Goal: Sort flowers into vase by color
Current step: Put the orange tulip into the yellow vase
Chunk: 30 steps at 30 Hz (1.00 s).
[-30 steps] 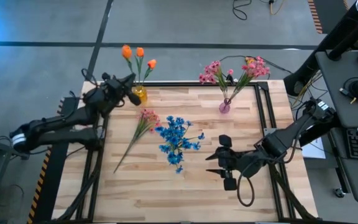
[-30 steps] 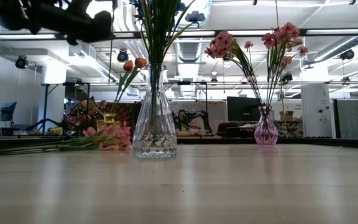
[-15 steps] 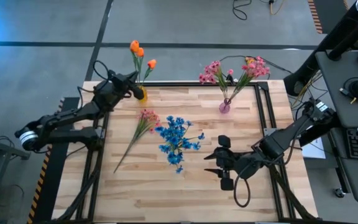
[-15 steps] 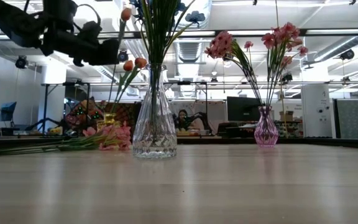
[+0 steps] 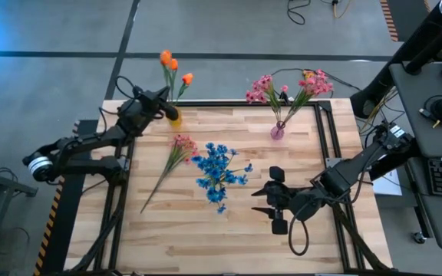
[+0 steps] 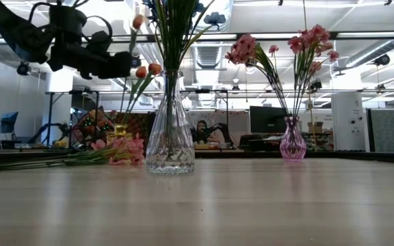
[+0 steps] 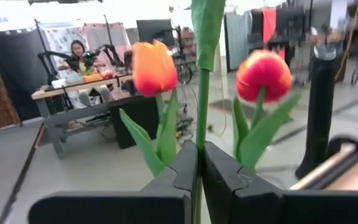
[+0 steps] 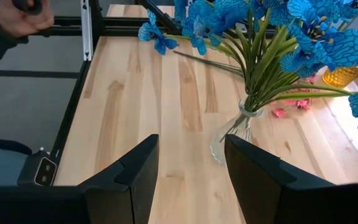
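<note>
My left gripper (image 5: 162,107) is shut on the stalk of an orange flower (image 5: 165,56) at the table's far left, just above the yellow vase (image 5: 174,116). Two more orange buds (image 7: 154,67) stand in that vase. Whether the held stalk's lower end reaches into the vase is hidden. Blue flowers (image 5: 217,170) stand in a clear vase (image 8: 234,134) at mid-table. My right gripper (image 5: 261,201) hangs open to their right, holding nothing. Pink flowers (image 5: 282,88) stand in a pink vase (image 5: 277,132). A loose pink stem (image 5: 173,157) lies flat on the wood. My left gripper pinches the thin green stalk (image 7: 201,124) between its two fingers, some way below the bud (image 6: 137,21). The fingers come in level from the table's left and lie across the stalk. The flower stands nearly upright, its bud above the fingers.
The near half of the table (image 5: 206,238) is bare wood. Black frame rails (image 5: 324,130) run along the table's left and right sides. A person's hand (image 8: 11,22) shows beyond the table edge in the right wrist view.
My left gripper has come down toward the yellow vase with the orange flower. The flower stays upright in the shut fingers. My right gripper has kept still.
</note>
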Each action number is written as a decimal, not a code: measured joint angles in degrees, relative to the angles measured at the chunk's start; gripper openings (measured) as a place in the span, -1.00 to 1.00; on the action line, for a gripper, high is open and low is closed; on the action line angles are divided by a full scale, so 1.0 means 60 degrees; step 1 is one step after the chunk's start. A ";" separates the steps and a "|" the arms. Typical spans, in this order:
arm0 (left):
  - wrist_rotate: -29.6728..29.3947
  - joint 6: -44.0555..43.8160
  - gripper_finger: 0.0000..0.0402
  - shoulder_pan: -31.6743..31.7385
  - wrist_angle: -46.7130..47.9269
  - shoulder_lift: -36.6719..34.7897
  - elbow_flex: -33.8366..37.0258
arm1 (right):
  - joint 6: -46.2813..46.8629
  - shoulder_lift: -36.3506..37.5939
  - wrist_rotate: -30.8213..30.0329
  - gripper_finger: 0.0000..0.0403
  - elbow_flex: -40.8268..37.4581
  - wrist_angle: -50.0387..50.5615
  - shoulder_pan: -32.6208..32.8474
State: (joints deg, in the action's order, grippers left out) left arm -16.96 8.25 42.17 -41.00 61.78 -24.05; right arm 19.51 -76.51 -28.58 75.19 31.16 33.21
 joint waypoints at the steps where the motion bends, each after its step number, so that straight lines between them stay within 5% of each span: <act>1: 0.0064 -0.0163 -1.00 0.0048 -0.0246 0.0000 0.0081 | 0.0000 0.0000 0.0002 -0.13 0.0001 0.0000 0.0000; 11: 0.0250 -0.0749 -1.00 0.0132 -0.1888 0.0000 0.1276 | -0.0012 0.0000 -0.0013 -0.13 -0.0001 -0.0021 0.0000; 30: 0.0170 -0.0724 -1.00 0.0143 -0.1926 0.0000 0.1409 | 0.0004 0.0000 -0.0266 -0.13 -0.0002 -0.0053 -0.0007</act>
State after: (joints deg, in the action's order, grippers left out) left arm -15.94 3.90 43.03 -52.56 61.78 -15.59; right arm 19.53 -76.51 -30.17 75.18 30.84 33.17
